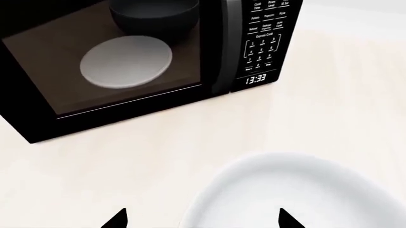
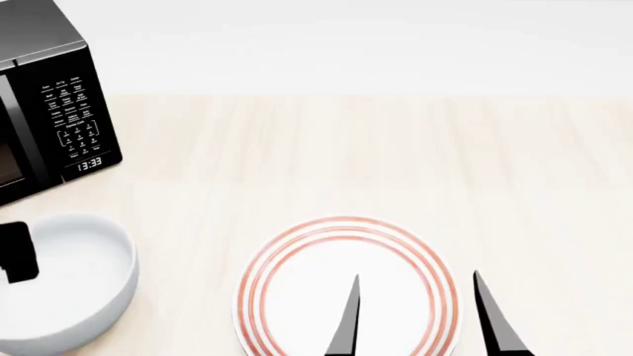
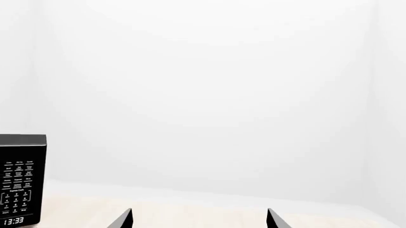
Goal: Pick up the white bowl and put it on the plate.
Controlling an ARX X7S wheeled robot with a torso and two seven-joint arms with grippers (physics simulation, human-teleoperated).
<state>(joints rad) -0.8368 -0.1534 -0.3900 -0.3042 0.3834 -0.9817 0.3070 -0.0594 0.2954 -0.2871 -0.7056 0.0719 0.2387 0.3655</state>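
The white bowl stands upright on the table at the front left, just in front of the microwave. It also shows in the left wrist view. My left gripper is open and empty, with the bowl's near rim between its spread fingertips. One of its fingers shows over the bowl's left rim in the head view. The plate, white with red rings, lies at the front centre, apart from the bowl. My right gripper is open and empty above the plate's right half. Its fingertips also show in the right wrist view.
A black microwave stands at the back left with its door closed. Inside it lie a pale grey turntable disc and a dark bowl shape. The light wooden table runs back to a white wall.
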